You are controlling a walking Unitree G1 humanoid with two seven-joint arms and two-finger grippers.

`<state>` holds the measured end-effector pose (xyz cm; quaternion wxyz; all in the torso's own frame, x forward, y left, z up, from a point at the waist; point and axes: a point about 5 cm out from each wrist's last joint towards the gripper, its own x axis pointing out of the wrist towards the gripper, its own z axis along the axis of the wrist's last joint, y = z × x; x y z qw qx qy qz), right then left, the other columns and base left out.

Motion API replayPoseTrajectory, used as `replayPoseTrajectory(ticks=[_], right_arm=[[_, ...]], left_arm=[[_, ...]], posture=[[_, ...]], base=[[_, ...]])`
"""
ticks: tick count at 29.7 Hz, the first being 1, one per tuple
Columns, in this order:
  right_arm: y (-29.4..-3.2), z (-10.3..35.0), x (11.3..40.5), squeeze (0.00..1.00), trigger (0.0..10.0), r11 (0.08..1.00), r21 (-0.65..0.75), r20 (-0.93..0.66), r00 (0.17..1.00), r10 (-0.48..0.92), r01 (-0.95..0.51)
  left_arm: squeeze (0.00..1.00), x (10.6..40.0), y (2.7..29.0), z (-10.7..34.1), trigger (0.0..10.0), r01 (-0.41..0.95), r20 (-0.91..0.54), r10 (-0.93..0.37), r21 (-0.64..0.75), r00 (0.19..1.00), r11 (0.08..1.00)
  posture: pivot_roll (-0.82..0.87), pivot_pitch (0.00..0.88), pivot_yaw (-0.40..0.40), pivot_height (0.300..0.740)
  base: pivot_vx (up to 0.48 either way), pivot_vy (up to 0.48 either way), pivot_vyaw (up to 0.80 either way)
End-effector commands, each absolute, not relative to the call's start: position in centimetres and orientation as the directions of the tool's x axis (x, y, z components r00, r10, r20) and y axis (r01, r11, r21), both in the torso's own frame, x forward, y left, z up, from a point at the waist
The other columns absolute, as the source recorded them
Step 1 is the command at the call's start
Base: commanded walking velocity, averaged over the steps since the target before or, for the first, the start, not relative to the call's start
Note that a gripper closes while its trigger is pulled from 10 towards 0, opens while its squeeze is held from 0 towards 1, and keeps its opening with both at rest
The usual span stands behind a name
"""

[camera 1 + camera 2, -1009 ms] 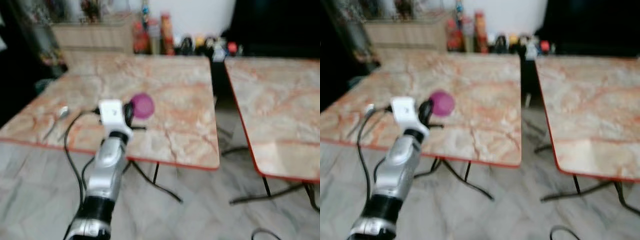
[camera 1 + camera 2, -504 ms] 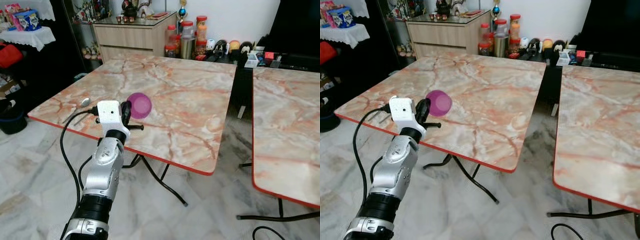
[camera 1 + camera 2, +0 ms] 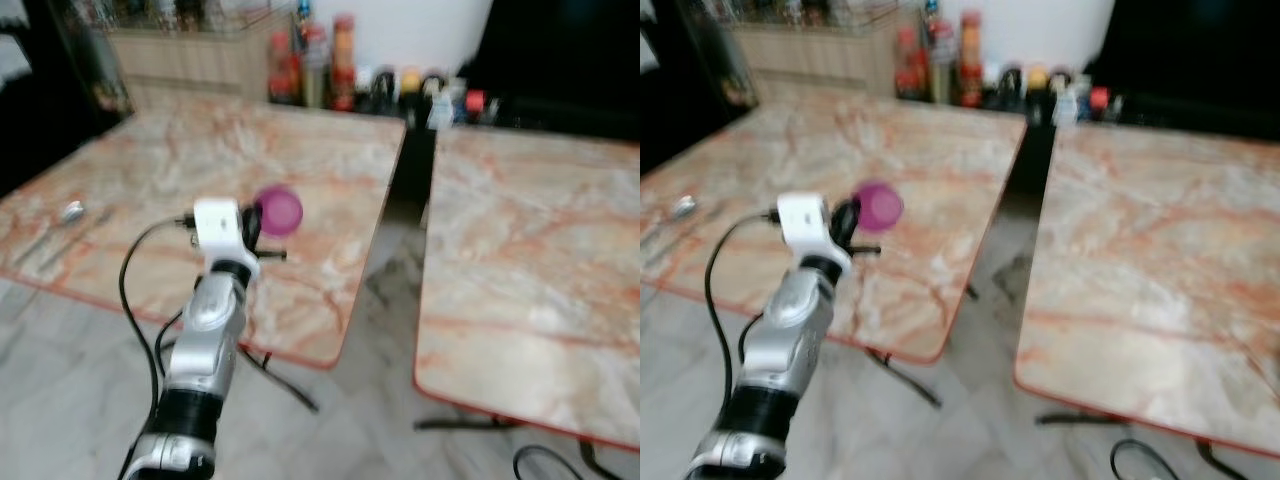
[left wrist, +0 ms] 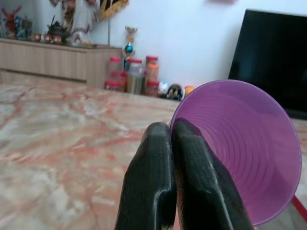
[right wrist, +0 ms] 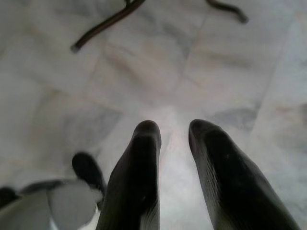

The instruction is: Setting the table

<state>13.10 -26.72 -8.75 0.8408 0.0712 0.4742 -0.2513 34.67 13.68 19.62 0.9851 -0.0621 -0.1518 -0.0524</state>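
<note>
Purple plastic, a small cup [image 4: 242, 146] is pinched at its rim by the left gripper [image 4: 172, 139], whose two black fingers [image 4: 153, 182] are pressed together on the cup wall, the open mouth turned back toward the wrist. The gripper is raised on its silver arm [image 3: 205, 340] over the near part of a marble-patterned table with a red edge [image 3: 330, 175], and the cup sits just past the fingertips, above the tabletop rather than on it. Well off to the gripper's left, near that table's edge, lies a spoon [image 3: 70, 212], blurred. To the gripper's right, across a narrow gap, stands a second table of the same pattern [image 3: 530, 270]. Beyond the gripper, past the far edge of the table, jars and bottles [image 4: 134, 76] stand in a row beside a wooden cabinet [image 4: 53, 64]. The right gripper [image 5: 172, 132] hangs low over the pale marble floor [image 5: 158, 67], its fingers slightly spread with nothing between them.
</note>
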Motion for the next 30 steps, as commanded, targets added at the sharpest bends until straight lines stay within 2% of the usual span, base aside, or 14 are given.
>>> replayPoseTrajectory(ticks=[1, 5, 16, 18, 22, 30], right_arm=[[-26.71, -9.15, 11.98, 0.0, 10.0, 0.86, -0.128, -0.853, 0.387, -0.349, 0.494], [-26.75, -9.11, 12.02, 0.0, 10.0, 0.86, -0.128, -0.849, 0.393, -0.352, 0.494], [-26.72, -9.16, 11.92, 0.0, 10.0, 0.861, -0.128, -0.855, 0.386, -0.347, 0.492], [-26.72, -9.16, 11.93, 0.0, 10.0, 0.862, -0.126, -0.854, 0.388, -0.346, 0.491], [-26.72, -9.16, 11.91, 0.0, 10.0, 0.862, -0.124, -0.854, 0.39, -0.345, 0.492], [-26.79, -9.11, 11.96, 0.0, 10.0, 0.864, -0.129, -0.85, 0.394, -0.349, 0.487]], left_arm=[[0.0, 34.67, 13.9, 19.62, 10.0, 0.116, 0.307, -0.074, -0.12, 0.949, 0.986], [0.0, 34.7, 13.99, 19.72, 10.0, 0.115, 0.31, -0.071, -0.127, 0.948, 0.985], [0.0, 34.79, 14.31, 19.93, 10.0, 0.11, 0.318, -0.064, -0.129, 0.946, 0.985], [0.0, 34.79, 14.3, 19.95, 10.0, 0.11, 0.319, -0.064, -0.128, 0.946, 0.986], [0.0, 34.8, 14.25, 20.02, 10.0, 0.109, 0.323, -0.063, -0.128, 0.944, 0.986], [0.0, 34.92, 14.42, 20.19, 10.0, 0.106, 0.326, -0.059, -0.127, 0.943, 0.986]], posture=[[0.01, 0.089, -0.032, 0.74], [0.01, 0.089, -0.032, 0.74], [0.01, 0.082, -0.036, 0.74], [0.01, 0.082, -0.036, 0.74], [0.01, 0.076, -0.034, 0.74], [0.01, 0.079, -0.036, 0.74]], base=[[0.0, -0.341, -0.64], [0.0, -0.338, -0.32], [0.0, 0.0, 0.0], [0.0, 0.0, -0.68], [0.0, -0.36, -0.69], [0.0, -0.385, 0.0]])
